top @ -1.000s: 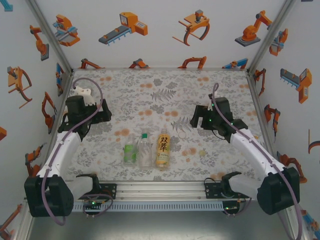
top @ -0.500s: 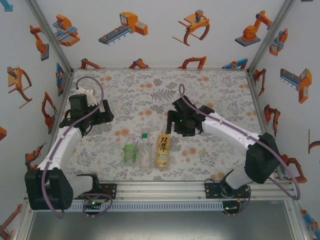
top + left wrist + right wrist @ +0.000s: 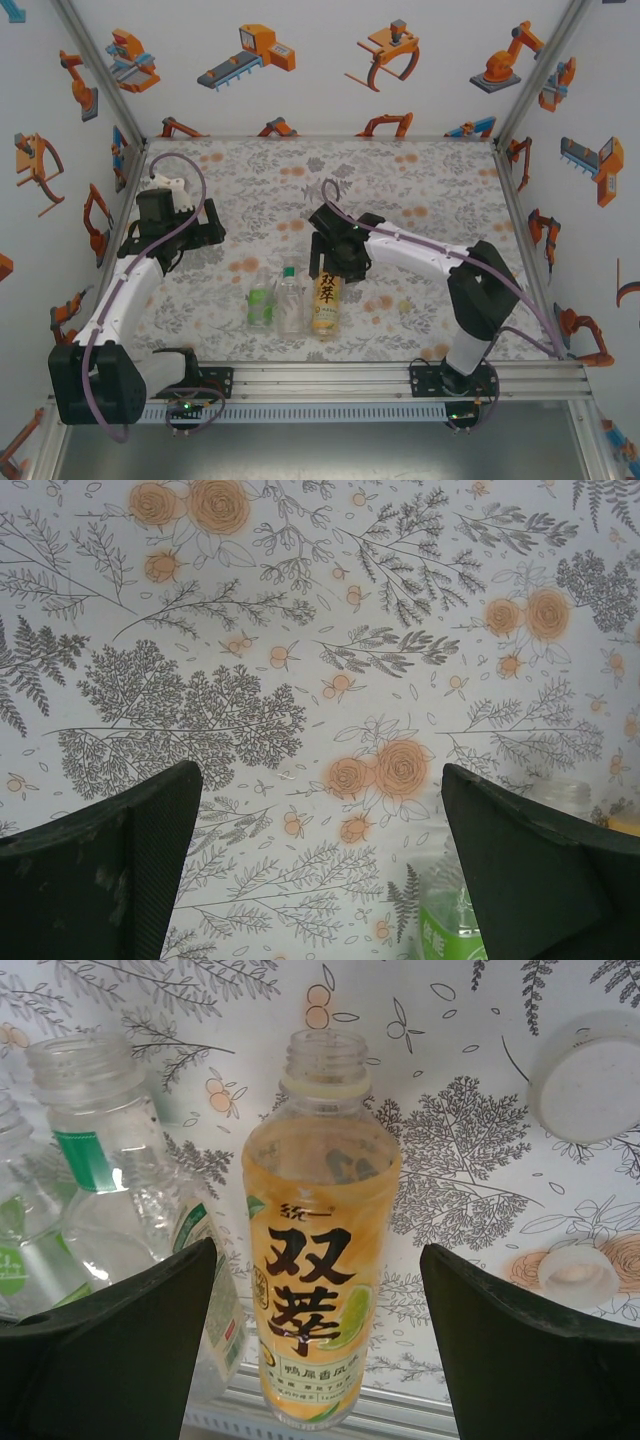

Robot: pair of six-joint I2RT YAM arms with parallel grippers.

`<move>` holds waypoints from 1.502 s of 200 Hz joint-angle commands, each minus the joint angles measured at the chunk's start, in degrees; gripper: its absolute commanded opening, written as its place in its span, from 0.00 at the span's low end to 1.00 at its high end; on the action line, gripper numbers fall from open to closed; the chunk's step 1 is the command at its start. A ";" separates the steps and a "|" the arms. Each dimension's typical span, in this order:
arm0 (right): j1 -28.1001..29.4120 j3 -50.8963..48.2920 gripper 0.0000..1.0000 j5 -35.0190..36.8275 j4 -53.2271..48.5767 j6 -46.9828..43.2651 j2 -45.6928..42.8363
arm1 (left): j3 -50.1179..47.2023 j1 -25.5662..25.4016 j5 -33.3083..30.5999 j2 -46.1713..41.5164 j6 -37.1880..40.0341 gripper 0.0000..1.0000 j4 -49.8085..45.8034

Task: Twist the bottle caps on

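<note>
Three bottles stand in a row near the front rail: a short green one (image 3: 261, 306), a clear one (image 3: 290, 300) and an amber one (image 3: 326, 298) with a yellow label and dark characters. In the right wrist view the amber bottle (image 3: 320, 1260) and the clear bottle (image 3: 110, 1160) have bare, uncapped necks. Two bottle caps lie on the mat beside them, a larger pale one (image 3: 590, 1085) and a small yellowish one (image 3: 575, 1270). My right gripper (image 3: 335, 258) (image 3: 318, 1250) is open, its fingers either side of the amber bottle without touching it. My left gripper (image 3: 190, 238) (image 3: 320, 770) hangs wide open over bare mat.
The green bottle's label (image 3: 445, 930) shows at the lower edge of the left wrist view, by the right finger (image 3: 530, 870). The metal front rail (image 3: 320, 378) runs just in front of the bottles. Printed walls enclose the floral mat (image 3: 320, 190) on three sides.
My right arm has swung left across the table, from the right side to over the amber bottle, with its jaws narrowing a little. The left arm has barely shifted.
</note>
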 commanded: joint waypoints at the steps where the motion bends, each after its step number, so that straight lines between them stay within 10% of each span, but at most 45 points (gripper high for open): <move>1: 0.28 1.91 0.74 1.05 -1.60 1.21 1.45 | 0.79 -0.38 -1.12 -0.68 -0.11 0.97 -0.91; 190: 0.17 2.51 0.61 2.33 0.54 -0.40 10.01 | 1.84 -1.35 -2.48 0.85 0.85 0.97 -2.92; 300: 0.11 0.85 0.48 8.43 -0.20 -4.75 -2.09 | 1.94 -2.57 1.97 -0.08 2.79 0.97 -5.39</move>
